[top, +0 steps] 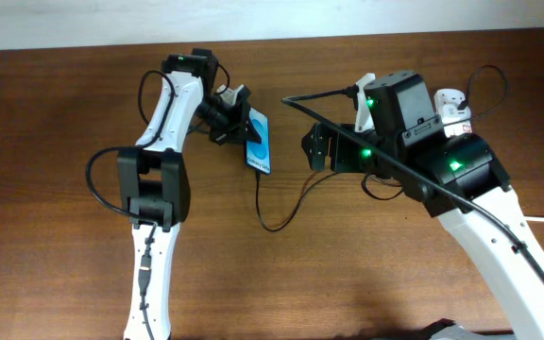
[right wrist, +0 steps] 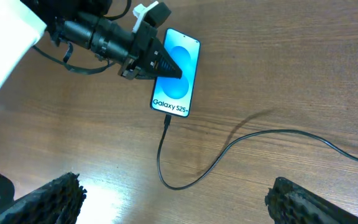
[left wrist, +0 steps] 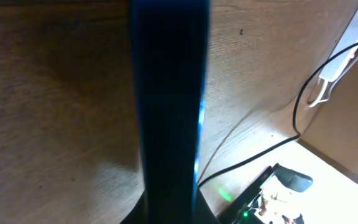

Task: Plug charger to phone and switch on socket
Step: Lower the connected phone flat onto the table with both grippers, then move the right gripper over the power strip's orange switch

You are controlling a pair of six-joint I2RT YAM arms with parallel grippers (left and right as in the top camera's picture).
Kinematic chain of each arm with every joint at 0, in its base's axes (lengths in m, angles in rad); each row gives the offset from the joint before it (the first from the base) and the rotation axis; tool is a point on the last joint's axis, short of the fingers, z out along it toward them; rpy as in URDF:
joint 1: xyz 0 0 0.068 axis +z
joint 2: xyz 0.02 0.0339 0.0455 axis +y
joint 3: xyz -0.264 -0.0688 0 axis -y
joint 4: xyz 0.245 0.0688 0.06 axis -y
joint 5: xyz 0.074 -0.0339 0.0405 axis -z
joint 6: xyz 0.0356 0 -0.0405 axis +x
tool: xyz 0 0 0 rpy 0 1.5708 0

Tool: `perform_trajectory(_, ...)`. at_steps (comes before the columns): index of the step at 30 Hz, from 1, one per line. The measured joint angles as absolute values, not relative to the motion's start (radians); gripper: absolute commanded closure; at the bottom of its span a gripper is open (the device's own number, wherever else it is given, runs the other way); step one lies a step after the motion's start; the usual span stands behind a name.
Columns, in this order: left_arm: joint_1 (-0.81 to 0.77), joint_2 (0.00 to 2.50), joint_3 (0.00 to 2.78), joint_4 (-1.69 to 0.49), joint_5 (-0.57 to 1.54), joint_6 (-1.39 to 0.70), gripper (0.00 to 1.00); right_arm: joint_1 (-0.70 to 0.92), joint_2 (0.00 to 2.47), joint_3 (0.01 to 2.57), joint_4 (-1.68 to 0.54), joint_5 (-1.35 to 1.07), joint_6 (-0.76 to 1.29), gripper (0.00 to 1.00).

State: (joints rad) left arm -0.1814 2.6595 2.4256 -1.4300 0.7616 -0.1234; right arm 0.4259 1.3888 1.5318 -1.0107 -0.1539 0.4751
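- Overhead: the left hand holds the phone (top: 260, 144) tilted at the brown table (top: 55, 113) a little left of the middle, its blue screen facing up.
- The left hand (top: 237, 118) is at the phone's upper left edge, its fingers closed on it.
- The charger (top: 277, 222), a thin black cable, leaves the phone's lower end. It loops toward the front of the table and then runs up to the right, under the right arm.
- The right hand (top: 317, 151) hangs just right of the phone, apart from it.
- The socket (top: 450, 98), white with red marks, shows at the far right and is partly hidden behind the right arm.
- Left wrist: a blurred dark band (left wrist: 169, 112) with a blue glint on one edge fills the middle. It is the phone, held in the hand.
- The charger (left wrist: 253, 158) crosses the table (left wrist: 55, 93) at the right.
- Right wrist: the phone (right wrist: 182, 93) is held tilted with the "Galaxy" text at its near end, and the charger (right wrist: 229, 149) has its plug tip in that end.
- The left hand (right wrist: 160, 62) reaches in from the left, a dark pointed finger over the screen.
- The right hand (right wrist: 176, 186) has its ridged fingers (right wrist: 42, 199) spread wide at the bottom corners, holding nothing.
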Motion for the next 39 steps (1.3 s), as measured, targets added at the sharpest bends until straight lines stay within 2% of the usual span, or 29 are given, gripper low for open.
perform_trajectory(4, -0.191, 2.66, 2.426, -1.47, 0.715, -0.112, 1.0, 0.426, 1.389, 1.532, -1.011, -0.154, 0.475, 0.02)
perform_trajectory(7, -0.22, 2.659, 2.428, -1.447, 0.697, -0.097, 0.9, 0.426, 1.389, 1.532, -1.012, -0.154, 0.475, 0.02)
perform_trajectory(11, -0.23, 2.659, 2.428, -1.428, 0.635, -0.095, 0.84, 0.426, 1.389, 1.532, -1.018, -0.154, 0.475, 0.02)
perform_trajectory(12, -0.23, 2.659, 2.428, -1.429, 0.616, -0.096, 0.77, 0.426, 1.389, 1.532, -1.018, -0.154, 0.475, 0.01)
perform_trajectory(15, -0.231, 2.659, 2.428, -1.443, 0.566, -0.097, 0.75, 0.426, 1.389, 1.532, -1.018, -0.154, 0.475, 0.01)
perform_trajectory(17, -0.231, 2.659, 2.428, -1.451, 0.549, -0.097, 0.69, 0.426, 1.389, 1.532, -1.019, -0.154, 0.475, 0.01)
perform_trajectory(20, -0.231, 2.66, 2.428, -1.48, 0.498, -0.097, 0.53, 0.426, 1.389, 1.532, -1.054, -0.154, 0.475, 0.02)
perform_trajectory(22, -0.231, 2.66, 2.428, -1.502, 0.477, -0.098, 0.5, 0.414, 1.389, 1.532, -1.087, -0.154, 0.475, 0.02)
perform_trajectory(23, -0.231, 2.66, 2.427, -1.508, 0.477, -0.098, 0.45, 0.4, 1.389, 1.532, -1.1, -0.154, 0.475, 0.02)
perform_trajectory(24, -0.231, 2.66, 2.427, -1.52, 0.469, -0.097, 0.28, 0.359, 1.389, 1.532, -1.128, -0.154, 0.474, 0.02)
perform_trajectory(25, -0.231, 2.66, 2.428, -1.526, 0.462, -0.098, 0.22, 0.334, 1.389, 1.532, -1.139, -0.154, 0.471, 0.02)
perform_trajectory(26, -0.231, 2.659, 2.43, -1.534, 0.451, -0.098, 0.12, 0.316, 1.389, 1.532, -1.148, -0.154, 0.461, 0.01)
perform_trajectory(29, -0.235, 2.657, 2.44, -1.538, 0.447, -0.105, 0.11, 0.177, 1.394, 1.537, -1.236, -0.173, 0.384, 0.02)
perform_trajectory(32, -0.199, 2.651, 2.546, -1.531, 0.413, -0.104, 0.1, -0.063, 1.489, 1.567, -1.348, -0.257, 0.269, 0.02)
perform_trajectory(33, -0.182, 2.629, 2.598, -1.528, 0.394, -0.104, 0.0, -0.121, 1.542, 1.611, -1.393, -0.272, 0.245, 0.02)
perform_trajectory(34, -0.17, 2.591, 2.649, -1.529, 0.356, -0.109, 0.0, -0.188, 1.617, 1.678, -1.406, -0.282, 0.228, 0.02)
perform_trajectory(37, -0.173, 2.342, 2.793, -1.522, 0.194, -0.128, 0.01, -0.344, 1.786, 1.774, -1.293, -0.289, 0.207, 0.02)
perform_trajectory(39, -0.175, 2.299, 2.811, -1.522, 0.166, -0.128, 0.01, -0.41, 1.82, 1.781, -1.144, -0.239, 0.205, 0.01)
